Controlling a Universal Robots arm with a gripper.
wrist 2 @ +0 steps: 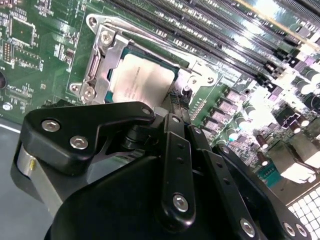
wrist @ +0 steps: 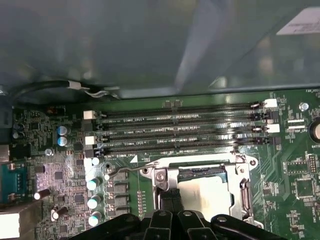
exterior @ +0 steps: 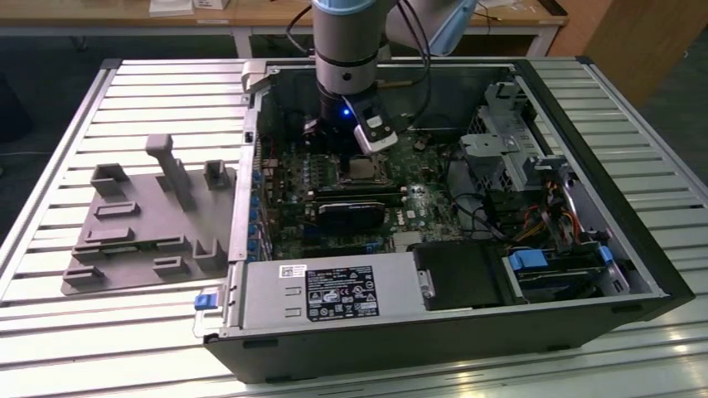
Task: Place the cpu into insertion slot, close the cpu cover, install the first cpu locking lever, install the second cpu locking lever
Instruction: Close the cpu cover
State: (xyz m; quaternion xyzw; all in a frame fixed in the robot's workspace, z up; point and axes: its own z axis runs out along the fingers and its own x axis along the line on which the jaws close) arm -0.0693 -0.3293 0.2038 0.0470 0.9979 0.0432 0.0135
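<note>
Silvery-grey metal marked the top of the small, flat, square cpu (wrist 2: 147, 80), which lay seated in the dark square insertion slot (wrist: 200, 174) on the green circuit board (wrist 2: 30, 60). The thin silver metal cpu cover (wrist 2: 107, 65), a square frame with a cut-out centre, lay down flat around the chip, whose face showed through the opening in both wrist views.

The black two-fingered gripper (wrist 2: 179, 100) stood low over one edge of that frame. Its fingertips (wrist: 165, 200) were pressed together, side by side. Whether they touched the metal, I could not tell.

A bent silver wire locking lever (wrist: 127, 170) ran along the side of the socket nearest the long black memory slots (wrist: 180, 130), its hooked end reaching out over the board beside a row of small capacitors.

In the exterior view, the grey and blue robot arm (exterior: 345, 50) reached straight down into the open black computer case (exterior: 619, 207), which lay on its side on a slatted metal table (exterior: 66, 332). The socket sat just beneath the wrist, and the larger black rectangular module (exterior: 351, 214) lay just in front of it. A grey moulded fixture plate (exterior: 133, 240) rested on the table on the exterior view's left, well apart from the arm.
</note>
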